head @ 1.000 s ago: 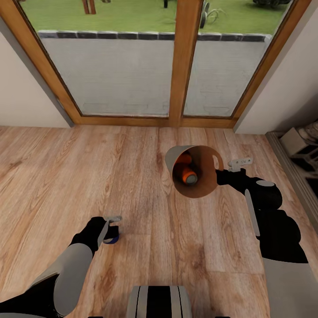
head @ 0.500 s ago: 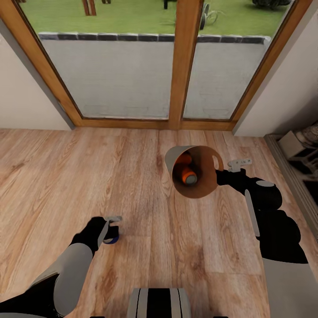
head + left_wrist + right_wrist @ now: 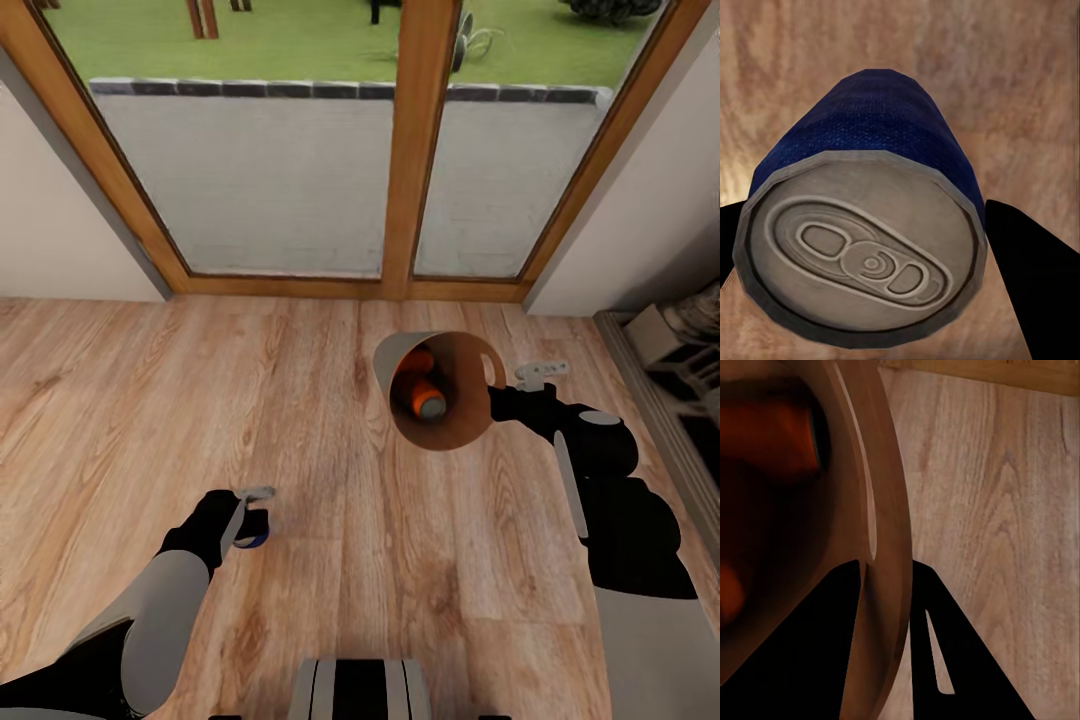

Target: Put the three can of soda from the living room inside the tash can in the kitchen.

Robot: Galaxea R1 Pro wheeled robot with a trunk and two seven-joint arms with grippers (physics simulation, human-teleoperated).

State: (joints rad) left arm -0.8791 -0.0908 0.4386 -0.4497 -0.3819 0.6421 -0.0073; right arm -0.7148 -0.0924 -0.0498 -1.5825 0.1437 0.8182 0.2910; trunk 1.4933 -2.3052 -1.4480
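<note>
My right gripper (image 3: 497, 392) is shut on the rim of the tash can (image 3: 455, 425), which hangs tilted above the wood floor with its coppery inside facing me. Two orange cans of soda (image 3: 424, 394) lie inside it. In the right wrist view the rim (image 3: 881, 547) sits pinched between the black fingers (image 3: 945, 660), with orange (image 3: 784, 439) showing within. My left gripper (image 3: 250, 522) at lower left is shut on the dark blue can of soda (image 3: 255, 540). Its silvery top (image 3: 862, 251) faces the left wrist camera, with a black finger (image 3: 1035, 277) on either side.
Wood-framed glass doors (image 3: 410, 150) stand straight ahead, with paving and lawn outside. White walls flank them on both sides. A low unit with pale objects (image 3: 680, 345) sits at the right edge. Wood floor (image 3: 200, 400) spreads between my arms and the doors.
The whole picture has shifted slightly, so the camera moved; the doors' sill sits a little lower in view. Both arms keep their hold and pose.
</note>
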